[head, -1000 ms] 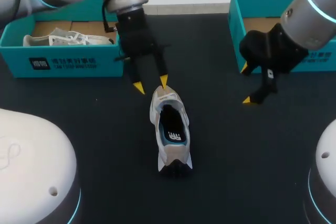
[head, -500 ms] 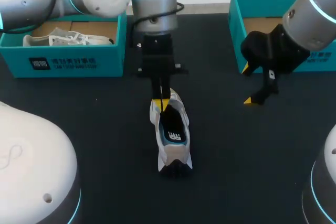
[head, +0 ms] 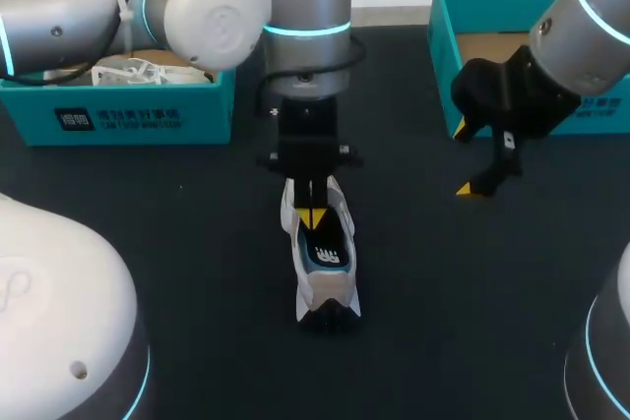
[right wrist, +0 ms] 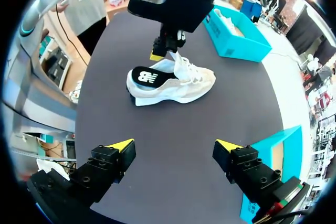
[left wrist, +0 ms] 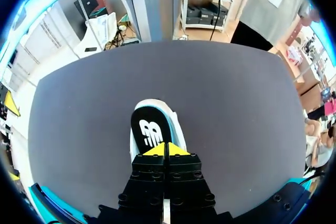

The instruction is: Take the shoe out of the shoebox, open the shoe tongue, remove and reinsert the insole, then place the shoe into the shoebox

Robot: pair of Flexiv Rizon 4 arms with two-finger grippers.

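Note:
A white and beige shoe [head: 320,263] lies on the dark table with its toe towards the back. Its black insole [left wrist: 149,128] with a white logo shows through the opening. My left gripper [head: 313,215] hangs straight over the front of that opening, at the tongue, with its yellow tips pressed together [left wrist: 167,149]. Whether they pinch the tongue edge is hidden. In the right wrist view the shoe [right wrist: 176,83] lies on its sole ahead, and the left gripper [right wrist: 157,55] touches its top. My right gripper [head: 465,159] hangs open to the right of the shoe, holding nothing [right wrist: 173,150].
A teal shoebox [head: 148,115] at the back left holds another white shoe [head: 138,71]. A second teal shoebox [head: 448,27] stands open at the back right, just behind my right gripper. Dark tabletop lies bare around the shoe.
My left gripper has gone from open to shut and moved from behind the toe to over the shoe's opening. The right arm and the shoe have stayed put.

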